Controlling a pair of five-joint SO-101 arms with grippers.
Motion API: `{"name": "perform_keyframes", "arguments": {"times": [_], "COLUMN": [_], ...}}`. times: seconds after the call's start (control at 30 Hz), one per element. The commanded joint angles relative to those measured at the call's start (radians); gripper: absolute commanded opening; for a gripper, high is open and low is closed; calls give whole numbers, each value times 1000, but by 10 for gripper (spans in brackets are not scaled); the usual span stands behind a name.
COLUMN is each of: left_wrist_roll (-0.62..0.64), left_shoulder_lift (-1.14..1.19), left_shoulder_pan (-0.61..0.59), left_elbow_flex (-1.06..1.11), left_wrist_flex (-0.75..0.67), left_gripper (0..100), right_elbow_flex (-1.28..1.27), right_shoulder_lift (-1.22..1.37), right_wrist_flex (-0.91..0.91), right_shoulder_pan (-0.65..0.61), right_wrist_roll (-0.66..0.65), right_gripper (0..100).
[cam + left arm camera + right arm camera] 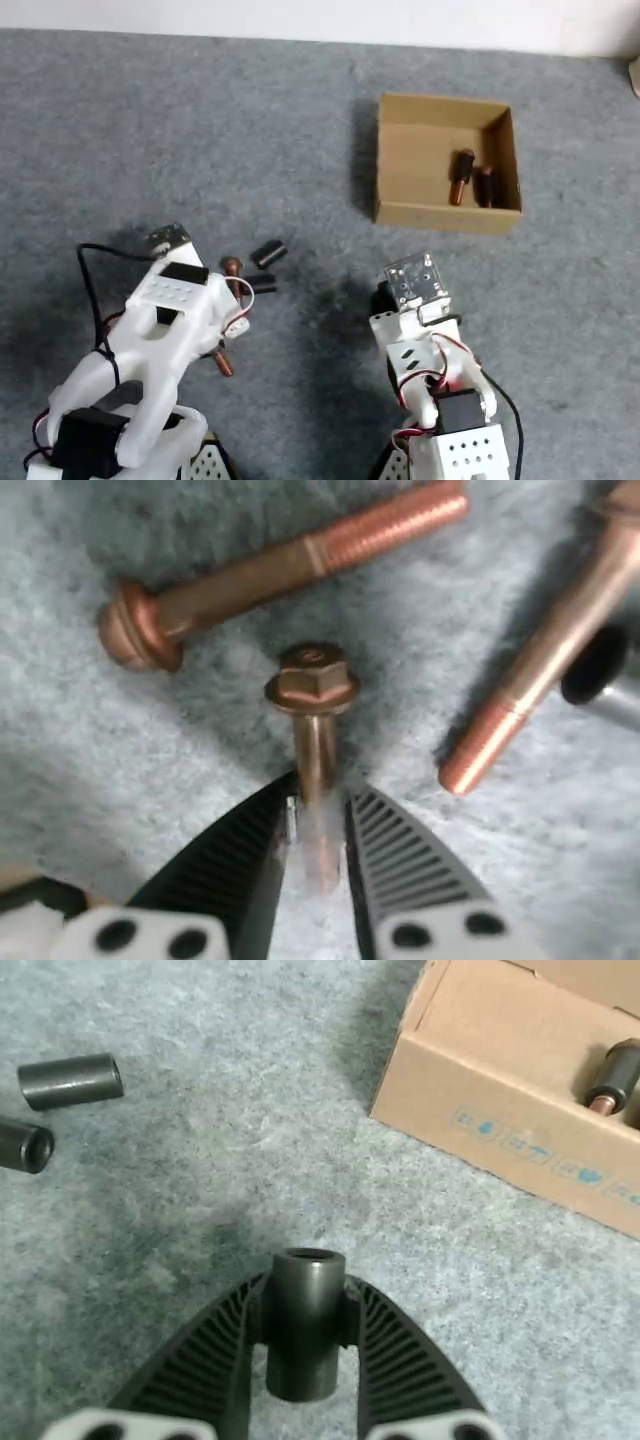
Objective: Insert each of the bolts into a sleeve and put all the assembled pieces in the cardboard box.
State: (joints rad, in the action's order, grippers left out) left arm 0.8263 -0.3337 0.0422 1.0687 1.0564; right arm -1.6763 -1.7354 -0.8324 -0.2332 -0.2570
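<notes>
Grey felt surface (120, 120), cardboard box (445, 215) toward its far right edge with two assembled pieces (462, 176) inside. Near the front edge the left hand (318, 820) pinches a bolt (313, 695) by the shank, the right hand (303, 1325) clamps a sleeve (303, 1295). Best bet: square bolt to bore before pushing. The bolt's tip is buried between the fingers (392, 850).

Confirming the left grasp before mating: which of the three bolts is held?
The bolt clamped by the left tool, head pointing away; the other two bolts lie loose on the carpet.
</notes>
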Motion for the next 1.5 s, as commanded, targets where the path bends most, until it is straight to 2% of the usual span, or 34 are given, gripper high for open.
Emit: {"name": "perform_keyframes", "arguments": {"times": [0.0,0.2,0.43,0.57,0.7,0.8,0.97,1.13,1.2,1.33,1.47], "left_wrist_roll": [-121,-450,-715,-786,-786,-784,-793,-964,-985,-964,-772], "left_shoulder_lift": [1,-1,-185,-363,-503,-576,-774,-1147,-1296,-1437,-1414], "left_shoulder_pan": [-13,-13,61,142,188,185,209,332,369,412,423], "left_elbow_flex": [-45,-206,-519,-618,-634,-568,-285,73,174,266,283], "left_wrist_flex": [0,8,91,91,91,71,-120,-377,-457,-516,-609], "left_gripper": [5,5,5,5,6,6,5,5,5,5,6], "right_elbow_flex": [-59,-59,-59,-59,-58,-58,-53,-51,-50,-50,-50], "right_shoulder_lift": [4,4,4,4,4,4,4,2,2,2,2], "right_wrist_flex": [35,35,35,35,35,35,33,35,36,36,81], "right_shoulder_pan": [12,12,12,12,12,12,12,7,2,-51,-148], "right_wrist_roll": [2,2,2,2,2,2,3,9,12,64,71], "right_gripper": [5,5,5,5,5,5,5,5,5,5,5]}}
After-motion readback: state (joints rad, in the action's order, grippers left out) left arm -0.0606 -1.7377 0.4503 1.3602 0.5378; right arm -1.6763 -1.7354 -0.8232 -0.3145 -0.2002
